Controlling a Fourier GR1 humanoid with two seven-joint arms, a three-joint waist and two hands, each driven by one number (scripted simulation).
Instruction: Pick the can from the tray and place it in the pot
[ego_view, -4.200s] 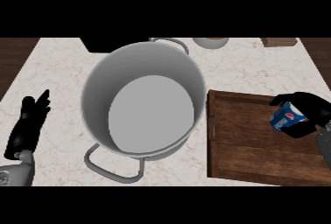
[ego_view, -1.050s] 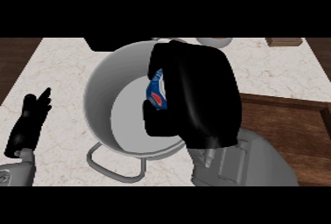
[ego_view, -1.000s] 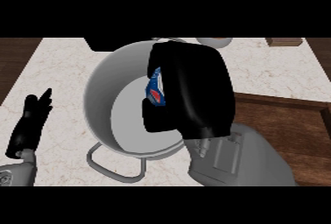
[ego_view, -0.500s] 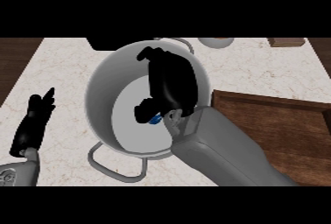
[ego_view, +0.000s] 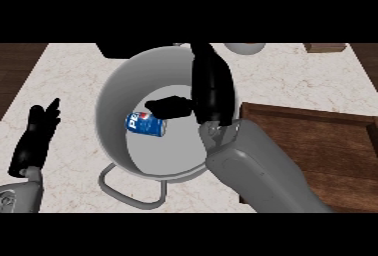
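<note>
Marble counter (ego_view: 295, 80), pale and veined, fills the head view, with dark wood flooring at the far left edge. Over on that left side the left hand (ego_view: 35, 137) rests by the counter's edge, fingers straight and pointing up, holding nothing. Moving right, we reach the pot (ego_view: 118, 90), a big grey one with a loop handle (ego_view: 122, 187) at its near side, standing well right of that resting hand. And there's the can (ego_view: 145, 123), blue with a red, white and blue logo and white lettering, lying on its side on the pot's pale floor! It sits just left of the right hand's thumb, and whether the two touch is hard to call from up here. The right hand (ego_view: 209, 87) hangs over the pot's right half, fingers stretched long toward the far rim, thumb (ego_view: 170, 106) jutting left. It's released, nothing in it. Its grey forearm (ego_view: 255, 170) sweeps in from the lower right and hides the pot's near right rim. Right of the arm lies the brown wooden tray (ego_view: 325, 130), its near left corner covered by that forearm and its right side cut off by the view's edge.
</note>
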